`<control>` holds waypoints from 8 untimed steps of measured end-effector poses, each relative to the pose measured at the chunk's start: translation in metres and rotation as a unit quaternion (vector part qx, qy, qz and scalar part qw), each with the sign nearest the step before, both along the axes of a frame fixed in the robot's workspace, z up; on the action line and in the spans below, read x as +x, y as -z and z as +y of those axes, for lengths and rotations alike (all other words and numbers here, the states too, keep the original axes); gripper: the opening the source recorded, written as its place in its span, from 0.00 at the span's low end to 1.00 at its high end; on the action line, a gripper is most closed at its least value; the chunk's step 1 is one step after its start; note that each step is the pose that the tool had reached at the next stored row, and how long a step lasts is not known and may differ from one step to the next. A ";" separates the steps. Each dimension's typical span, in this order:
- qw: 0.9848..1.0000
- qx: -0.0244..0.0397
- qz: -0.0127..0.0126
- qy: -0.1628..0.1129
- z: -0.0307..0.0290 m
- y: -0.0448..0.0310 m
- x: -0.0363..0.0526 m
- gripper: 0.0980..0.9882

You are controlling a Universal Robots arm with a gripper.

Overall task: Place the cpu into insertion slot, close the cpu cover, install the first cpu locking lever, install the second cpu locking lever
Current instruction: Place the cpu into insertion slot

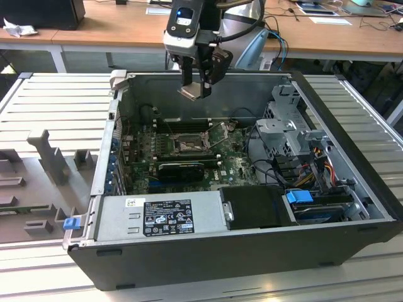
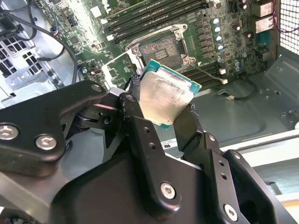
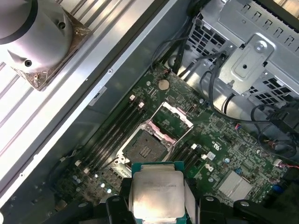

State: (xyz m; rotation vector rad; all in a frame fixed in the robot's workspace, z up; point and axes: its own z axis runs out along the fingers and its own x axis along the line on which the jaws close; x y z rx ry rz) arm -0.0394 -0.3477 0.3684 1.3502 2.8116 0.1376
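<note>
The small, pale silver-grey square cpu [image 3: 156, 193] sits clamped in the black end effector [image 1: 198, 85], well above the dark square insertion slot [image 3: 145, 147], whose thin metal cpu cover [image 3: 170, 119] stands open. Placing looks in hand; it calls for squaring chip to slot.

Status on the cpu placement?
Pincer shut on cpu, above the open case. Insertion slot bare, cpu cover flipped open. Nothing seen between cpu and slot.
</note>
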 end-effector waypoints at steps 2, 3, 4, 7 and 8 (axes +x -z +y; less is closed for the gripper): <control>1.000 0.000 0.000 0.007 0.0000 0.0000 0.0000 0.48; 1.000 0.000 0.000 0.009 0.0000 0.0000 0.0000 0.48; 1.000 0.000 0.000 0.013 0.0000 0.0000 0.0000 0.48; 1.000 0.000 0.000 0.021 0.0000 0.0000 0.0000 0.48; 1.000 0.000 0.000 0.025 0.0000 0.0000 0.0000 0.48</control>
